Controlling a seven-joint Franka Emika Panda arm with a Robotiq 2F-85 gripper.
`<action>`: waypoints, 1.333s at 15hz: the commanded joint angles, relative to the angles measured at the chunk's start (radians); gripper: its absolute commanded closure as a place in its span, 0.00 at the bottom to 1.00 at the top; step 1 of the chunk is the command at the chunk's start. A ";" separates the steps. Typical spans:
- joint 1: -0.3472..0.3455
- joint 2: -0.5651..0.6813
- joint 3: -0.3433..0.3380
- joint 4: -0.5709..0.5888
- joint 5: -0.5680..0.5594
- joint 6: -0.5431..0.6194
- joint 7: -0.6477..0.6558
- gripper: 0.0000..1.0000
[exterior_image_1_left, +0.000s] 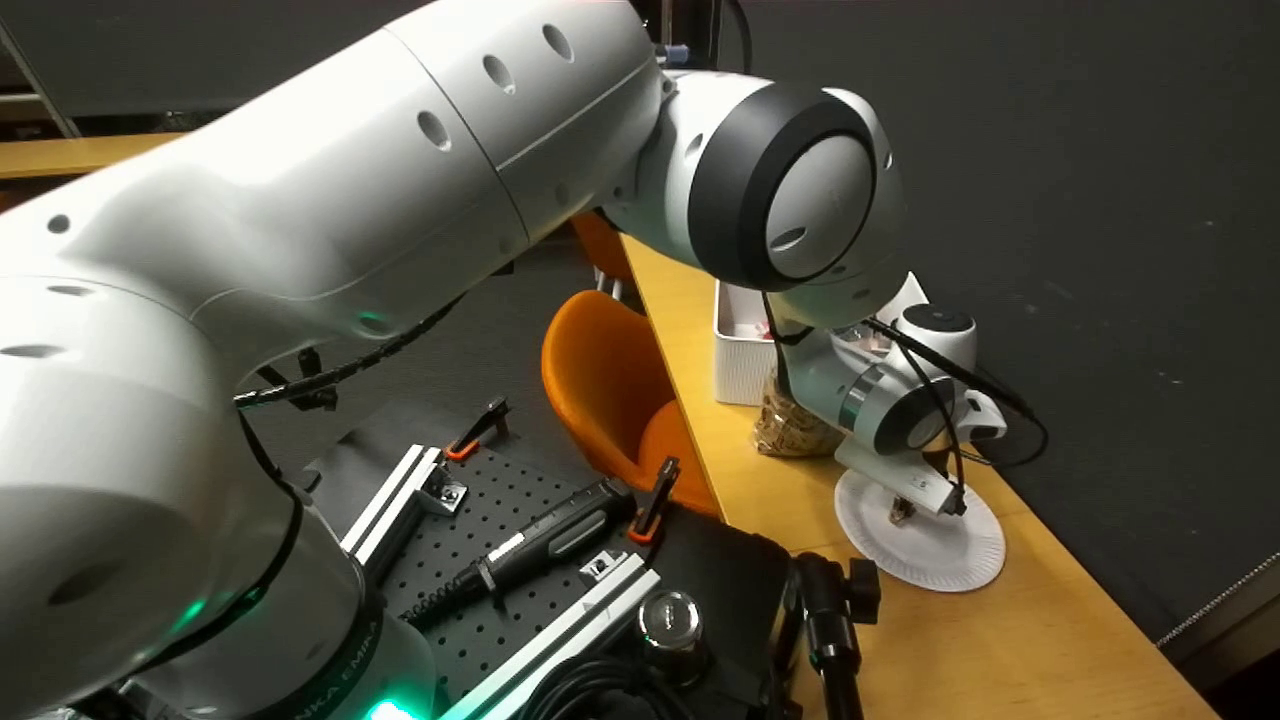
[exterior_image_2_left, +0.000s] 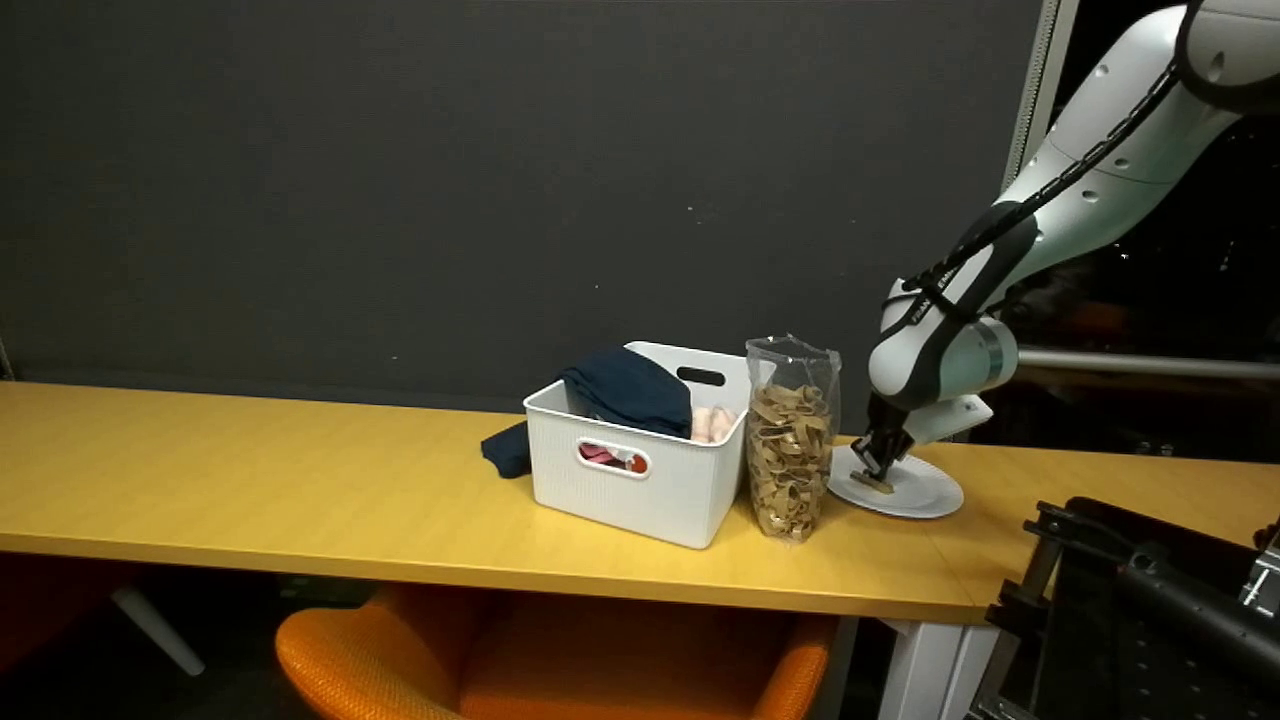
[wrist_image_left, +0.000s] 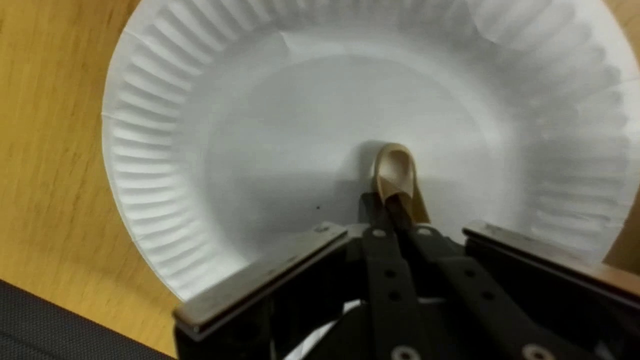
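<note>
The end effector (exterior_image_2_left: 875, 471) sits low over the white plate (wrist_image_left: 145, 165). A tall clear bag (exterior_image_2_left: 790, 455) stands upright between plate and white basket (exterior_image_2_left: 630, 505), blocking a low pass that way; room opens above its top. The arm (exterior_image_2_left: 1105, 180) slants down over the plate, taking up space overhead. A dark wall (exterior_image_2_left: 450, 200) bounds the tabletop (exterior_image_2_left: 250, 480) at the back. Past the basket, away from the arm, free room runs far along the tabletop; dark cloth (exterior_image_2_left: 635, 390) heaped over one side narrows the basket's opening.

The arm (exterior_image_1_left: 330, 180) is mostly white — cable (exterior_image_2_left: 1075, 175) and claw (wrist_image_left: 394, 215) black.
</note>
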 joint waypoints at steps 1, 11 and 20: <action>0.001 -0.059 0.004 -0.046 0.022 0.010 -0.010 0.99; 0.018 -0.248 -0.024 -0.162 0.013 -0.002 -0.004 0.99; 0.138 -0.542 -0.079 -0.313 -0.026 -0.006 0.007 0.99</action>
